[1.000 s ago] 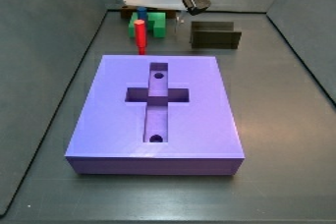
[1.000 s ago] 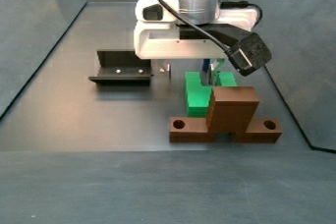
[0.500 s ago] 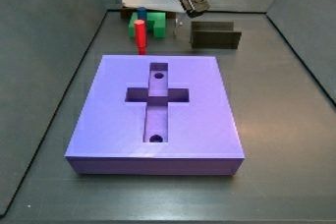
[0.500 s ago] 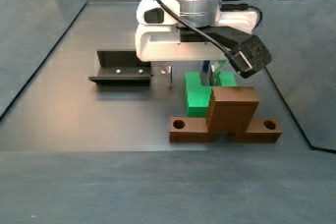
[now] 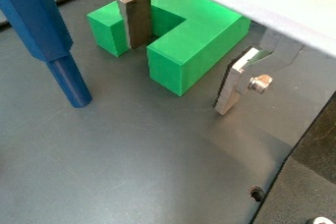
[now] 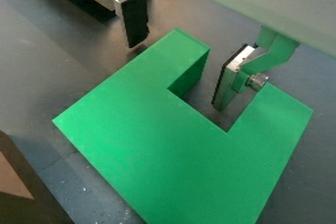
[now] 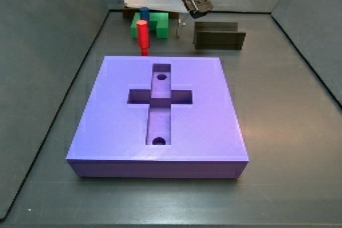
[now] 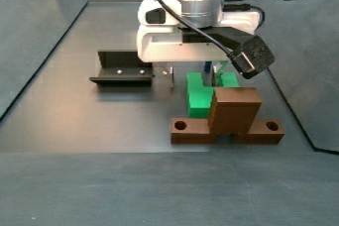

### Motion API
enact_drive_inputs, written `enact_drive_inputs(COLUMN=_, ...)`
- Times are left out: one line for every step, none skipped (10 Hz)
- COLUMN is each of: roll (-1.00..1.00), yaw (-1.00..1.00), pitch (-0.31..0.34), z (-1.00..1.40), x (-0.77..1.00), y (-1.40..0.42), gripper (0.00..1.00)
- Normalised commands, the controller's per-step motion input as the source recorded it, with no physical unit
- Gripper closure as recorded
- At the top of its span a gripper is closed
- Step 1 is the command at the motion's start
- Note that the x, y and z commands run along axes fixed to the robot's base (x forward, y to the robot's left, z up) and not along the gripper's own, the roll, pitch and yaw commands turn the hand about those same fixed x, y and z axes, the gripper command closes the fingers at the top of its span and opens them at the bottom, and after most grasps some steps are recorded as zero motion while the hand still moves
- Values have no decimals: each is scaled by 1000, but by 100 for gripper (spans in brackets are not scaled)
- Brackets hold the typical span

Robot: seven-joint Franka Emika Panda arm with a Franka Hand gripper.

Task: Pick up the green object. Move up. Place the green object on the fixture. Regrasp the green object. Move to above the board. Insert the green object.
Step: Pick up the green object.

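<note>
The green object (image 5: 178, 41) sits on the surface by the brown wooden piece (image 8: 235, 116). The gripper (image 5: 184, 53) is spread open, straddling one arm, gripping nothing. Looks light, rigid, matte; that arm's flat sides seem easiest to grab.

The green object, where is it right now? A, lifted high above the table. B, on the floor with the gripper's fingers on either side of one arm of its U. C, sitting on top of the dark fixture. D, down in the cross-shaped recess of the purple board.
B: in a wrist view the gripper straddles one arm of the green object, which rests on the floor, one finger in the notch.
</note>
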Motion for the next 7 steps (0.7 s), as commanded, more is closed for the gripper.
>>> enact_drive_inputs(roll=6, yaw=0, pitch=0, z=0, x=0, y=0, gripper=0)
enact_drive_inputs(roll=13, yaw=0, pitch=0, z=-31, x=0, y=0, gripper=0)
enact_drive_inputs(roll=11, yaw=0, pitch=0, z=0, x=0, y=0, gripper=0)
enact_drive_inputs(roll=16, yaw=0, pitch=0, z=0, x=0, y=0, gripper=0)
enact_drive_inputs(roll=0, yaw=0, pitch=0, z=0, x=0, y=0, gripper=0)
enact_drive_inputs(roll=0, yaw=0, pitch=0, z=0, x=0, y=0, gripper=100)
enact_drive_inputs(roll=0, yaw=0, pitch=0, z=0, x=0, y=0, gripper=100)
